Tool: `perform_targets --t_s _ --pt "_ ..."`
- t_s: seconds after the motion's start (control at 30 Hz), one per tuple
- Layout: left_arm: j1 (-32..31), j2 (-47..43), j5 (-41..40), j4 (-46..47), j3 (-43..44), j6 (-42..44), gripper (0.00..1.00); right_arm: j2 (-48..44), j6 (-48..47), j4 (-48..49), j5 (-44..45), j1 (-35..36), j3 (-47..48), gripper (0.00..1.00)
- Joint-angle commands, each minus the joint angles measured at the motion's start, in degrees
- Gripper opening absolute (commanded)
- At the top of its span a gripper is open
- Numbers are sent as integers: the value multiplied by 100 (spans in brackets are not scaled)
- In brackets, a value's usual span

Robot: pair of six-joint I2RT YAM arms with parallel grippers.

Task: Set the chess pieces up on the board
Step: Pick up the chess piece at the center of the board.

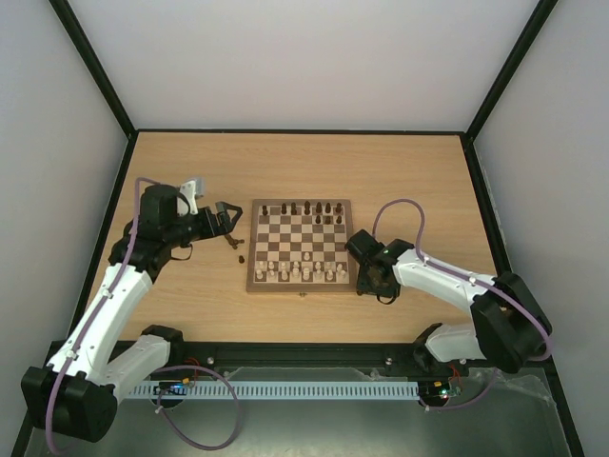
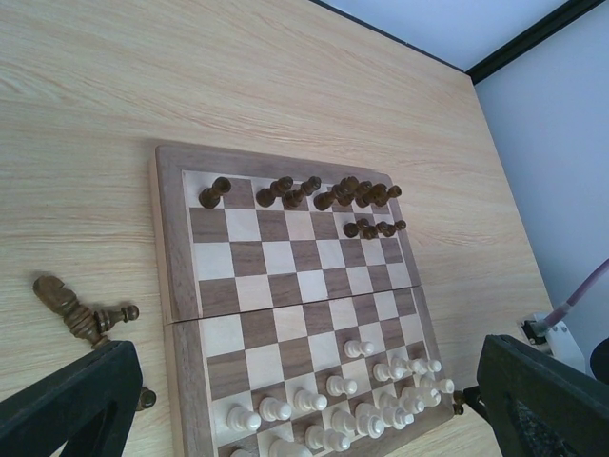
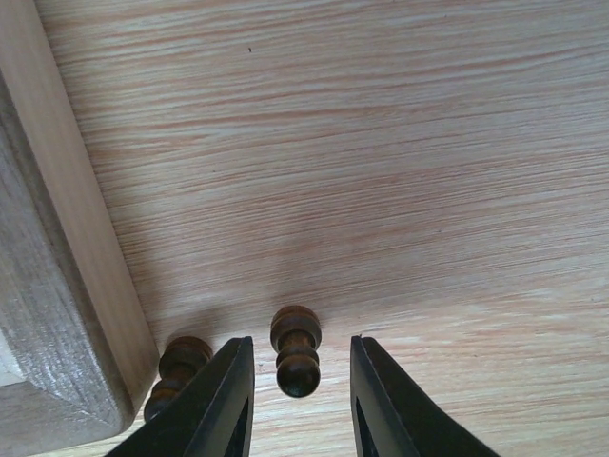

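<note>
1. Right gripper [image 1: 366, 284] low over the table [image 3: 381, 143] at the near right corner of the board [image 1: 253, 249], jaws partly apart, clamped on nothing.
2. Between its fingers [image 3: 224, 400]: a dark pawn [image 3: 296, 350] standing upright, a gap on either side, touching neither.
3. Just outside the finger nearer the board, beside the board's corner: a second dark piece [image 3: 179, 367], its lower part cut off by that finger.
4. Left gripper [image 1: 226, 221] off the board's left edge, jaws wide apart, holding nothing.
5. Beneath it on the table: loose dark pieces [image 2: 71, 307], one half hidden behind a finger.
6. On the board's far rows: more dark pieces [image 2: 314, 195], crowded rightward, kinds hard to make out.
</note>
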Motion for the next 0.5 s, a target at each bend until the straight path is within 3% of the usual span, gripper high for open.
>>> perform_targets --t_s 0.0,0.37,0.47 --pt "13 25 97 30 -81 61 100 143 76 6 -2 41 -142 28" --pt "13 28 89 15 -73 65 99 80 52 -53 108 38 -20 7" --pt "14 33 73 -1 -40 70 99 -9 -25 -266 196 42 257 6"
